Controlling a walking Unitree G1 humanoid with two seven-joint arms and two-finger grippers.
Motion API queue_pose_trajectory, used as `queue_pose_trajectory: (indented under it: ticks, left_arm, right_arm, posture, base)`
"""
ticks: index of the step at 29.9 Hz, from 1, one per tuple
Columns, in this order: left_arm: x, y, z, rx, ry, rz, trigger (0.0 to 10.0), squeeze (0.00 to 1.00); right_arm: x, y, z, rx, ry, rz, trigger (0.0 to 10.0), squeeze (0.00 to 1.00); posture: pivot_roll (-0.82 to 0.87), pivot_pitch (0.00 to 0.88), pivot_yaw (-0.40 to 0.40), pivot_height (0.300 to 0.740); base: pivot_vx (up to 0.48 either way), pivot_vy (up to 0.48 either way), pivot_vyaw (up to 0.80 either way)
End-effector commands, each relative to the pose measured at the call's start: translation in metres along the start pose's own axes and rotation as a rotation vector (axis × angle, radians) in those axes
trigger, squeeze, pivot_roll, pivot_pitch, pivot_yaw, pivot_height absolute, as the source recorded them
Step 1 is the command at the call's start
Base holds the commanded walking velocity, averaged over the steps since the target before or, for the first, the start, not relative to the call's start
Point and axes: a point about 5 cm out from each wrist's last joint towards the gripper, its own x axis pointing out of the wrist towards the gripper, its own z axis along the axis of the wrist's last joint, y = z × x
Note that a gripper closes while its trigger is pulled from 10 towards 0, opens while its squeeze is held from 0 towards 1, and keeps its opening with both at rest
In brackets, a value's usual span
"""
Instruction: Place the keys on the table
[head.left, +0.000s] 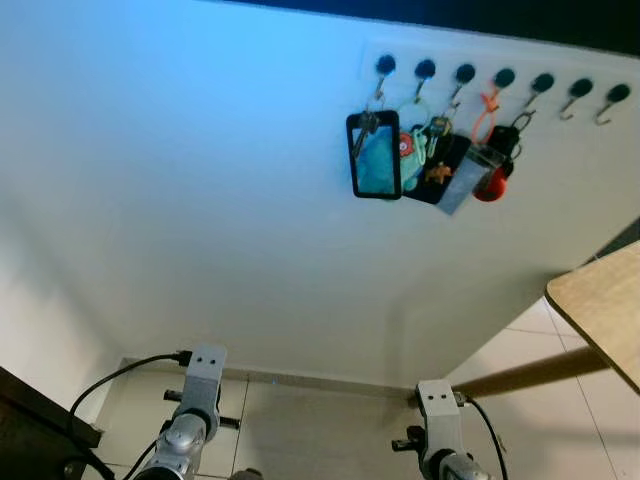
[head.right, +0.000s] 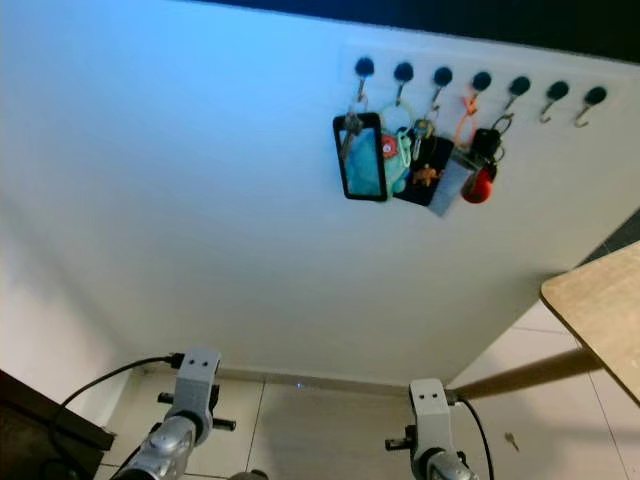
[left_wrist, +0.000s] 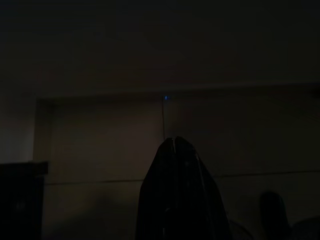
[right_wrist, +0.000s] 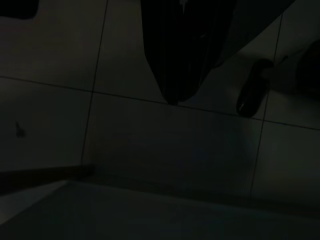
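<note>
Both our grippers hang low over the tiled floor (right_wrist: 165, 145): the left gripper (left_wrist: 175, 150) and the right gripper (right_wrist: 172, 97) each show black fingers pressed together in dim wrist views. Up on the white wall (head.left: 200, 200), the keys (head.left: 430, 150) dangle in a colourful cluster from a row of black hooks (head.left: 500, 80). A wooden table (head.left: 605, 300) juts in at right, well apart from them.
</note>
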Motion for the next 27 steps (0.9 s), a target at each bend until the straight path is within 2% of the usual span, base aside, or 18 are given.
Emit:
queue_pose_trajectory:
  ticks: [1, 11, 15, 27]
  left_arm:
    - [-0.001, -0.001, -0.002, -0.006, -0.002, -0.003, 10.0, 0.0]
    - [0.0, -0.001, 0.0, -0.012, -0.005, 0.0, 10.0, 0.0]
    - [0.0, 0.002, -0.001, -0.058, 0.01, 0.044, 10.0, 0.0]
    - [0.0, 0.01, -0.001, -0.045, 0.027, 0.103, 10.0, 0.0]
  right_arm:
    - [-0.002, -0.003, -0.003, 0.014, 0.002, -0.011, 10.0, 0.0]
    - [-0.001, -0.002, -0.003, 0.02, 0.001, -0.009, 10.0, 0.0]
    - [-0.001, -0.002, -0.003, 0.024, 0.004, -0.009, 10.0, 0.0]
    - [-0.001, -0.002, -0.003, 0.027, 0.001, -0.011, 10.0, 0.0]
  posture:
    - [0.07, 0.033, -0.104, 0.74]
    - [0.07, 0.029, -0.1, 0.74]
    - [0.07, 0.03, -0.1, 0.74]
    - [0.07, 0.03, -0.095, 0.74]
  base:
    - [0.0, -0.292, 0.0]
    - [0.0, -0.48, 0.0]
    - [0.0, 0.0, 0.0]
    - [0.0, 0.0, 0.0]
